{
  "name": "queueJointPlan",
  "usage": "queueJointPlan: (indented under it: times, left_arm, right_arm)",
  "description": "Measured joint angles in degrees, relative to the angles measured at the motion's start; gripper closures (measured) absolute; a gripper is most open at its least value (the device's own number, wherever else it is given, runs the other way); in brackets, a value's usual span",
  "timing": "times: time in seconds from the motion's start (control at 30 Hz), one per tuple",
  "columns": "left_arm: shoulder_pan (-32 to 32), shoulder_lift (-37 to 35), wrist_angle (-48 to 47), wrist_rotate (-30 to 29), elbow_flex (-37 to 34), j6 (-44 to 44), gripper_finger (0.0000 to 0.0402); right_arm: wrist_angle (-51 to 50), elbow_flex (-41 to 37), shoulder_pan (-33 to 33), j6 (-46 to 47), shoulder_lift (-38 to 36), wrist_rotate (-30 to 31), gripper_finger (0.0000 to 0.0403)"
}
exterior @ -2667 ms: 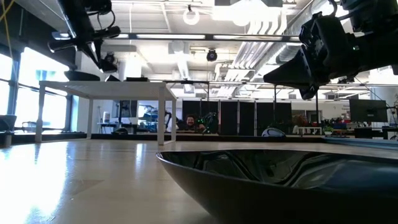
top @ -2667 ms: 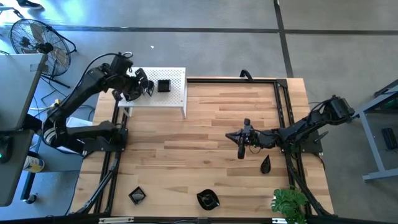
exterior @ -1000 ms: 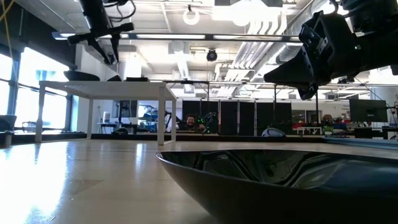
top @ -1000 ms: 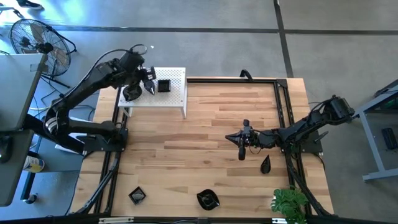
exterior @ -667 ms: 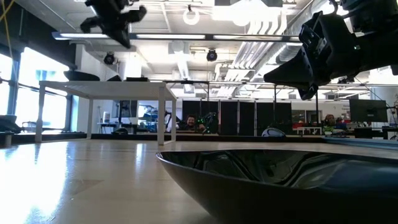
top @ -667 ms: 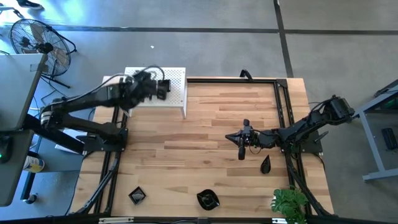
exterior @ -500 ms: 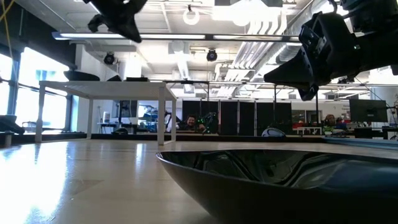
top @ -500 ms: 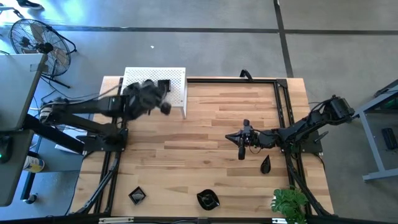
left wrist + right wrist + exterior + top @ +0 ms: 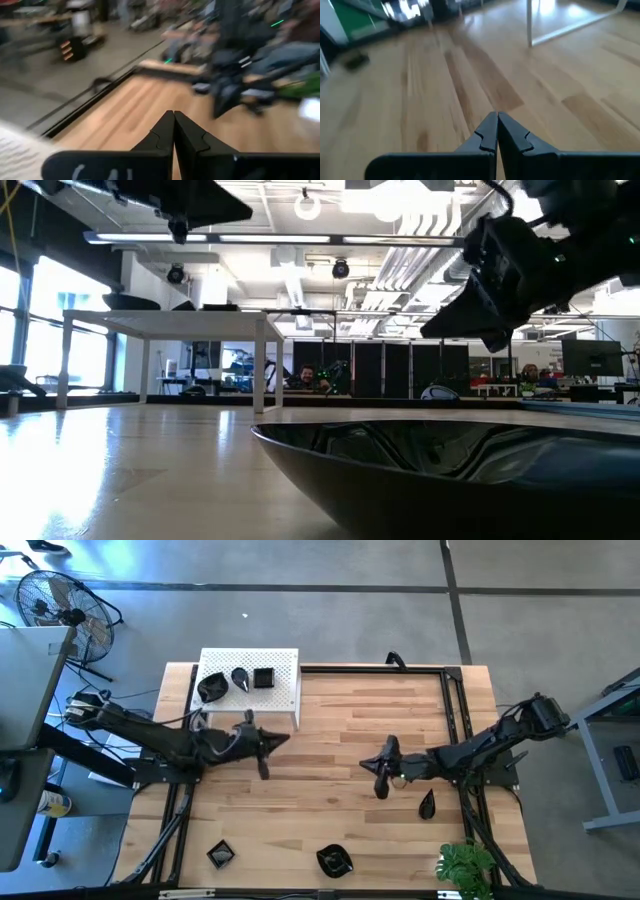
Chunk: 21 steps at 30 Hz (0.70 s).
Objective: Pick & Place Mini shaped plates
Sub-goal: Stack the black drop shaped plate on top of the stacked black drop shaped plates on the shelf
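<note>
Fingers of the left end effector (image 9: 268, 745) are pressed together and hold nothing; it hangs over the wooden tabletop (image 9: 330, 810), just in front of the white perforated stand (image 9: 285, 664). In the left wrist view the two dark fingertips (image 9: 173, 131) meet with no gap. The right end effector (image 9: 379, 780) is also pressed together and empty, near the middle of the tabletop, pointing to the left arm. On the stand lie three mini shaped plates: a wavy one (image 9: 211, 688), a teardrop one (image 9: 240, 678) and a square one (image 9: 264, 678), side by side. Other plates are on the tabletop, well apart from both end effectors: a teardrop plate (image 9: 427, 804) near the right arm, a wavy plate (image 9: 334, 861) at the front edge, and a small square plate (image 9: 220, 854) at the front left. A green plant (image 9: 466, 868) stands at the front right corner.
</note>
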Motion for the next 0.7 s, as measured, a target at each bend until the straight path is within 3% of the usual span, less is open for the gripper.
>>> queueJointPlan:
  times: [0.2,0.43,0.6,0.7]
  left_arm:
    - [-0.71,0.0,16.05,8.29,-9.33,1.75,0.0401]
    - [-0.69,0.78,16.98,10.6,-12.76,-0.22,0.0401]
    - [-0.69,1.18,16.59,11.92,-12.87,-0.16,0.0401]
    - [-0.66,1.18,14.74,11.92,-12.87,-0.18,0.0401]
  right_arm:
    - [-25.39,10.92,0.0,1.52,-0.02,-3.31,0.0403]
    - [-57.19,22.42,2.71,1.42,-0.02,-12.21,0.0382]
    - [-79.52,28.52,4.04,1.16,-0.02,-21.69,0.0341]
    - [-87.84,29.05,4.02,-1.02,-0.02,-28.73,0.0325]
